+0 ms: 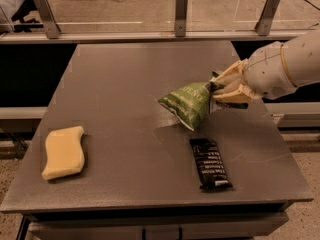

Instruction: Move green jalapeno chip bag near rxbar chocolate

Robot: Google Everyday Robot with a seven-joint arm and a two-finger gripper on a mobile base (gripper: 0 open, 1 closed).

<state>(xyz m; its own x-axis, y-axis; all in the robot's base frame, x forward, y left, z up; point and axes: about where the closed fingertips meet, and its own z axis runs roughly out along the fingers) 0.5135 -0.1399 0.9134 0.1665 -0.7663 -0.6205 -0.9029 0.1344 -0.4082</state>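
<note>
The green jalapeno chip bag [187, 103] hangs tilted above the grey table [120, 84], right of centre, with white lettering showing. My gripper [218, 90] comes in from the right and is opening at the bag's right end. The rxbar chocolate [210, 163] is a slim black bar with white text, lying flat near the table's front right, just below and to the right of the bag's lower tip. Bag and bar are apart.
A yellow wavy sponge [63, 152] lies at the front left of the table. A rail with metal posts [181, 13] runs along behind the table's far edge. The table's right edge is close under my arm.
</note>
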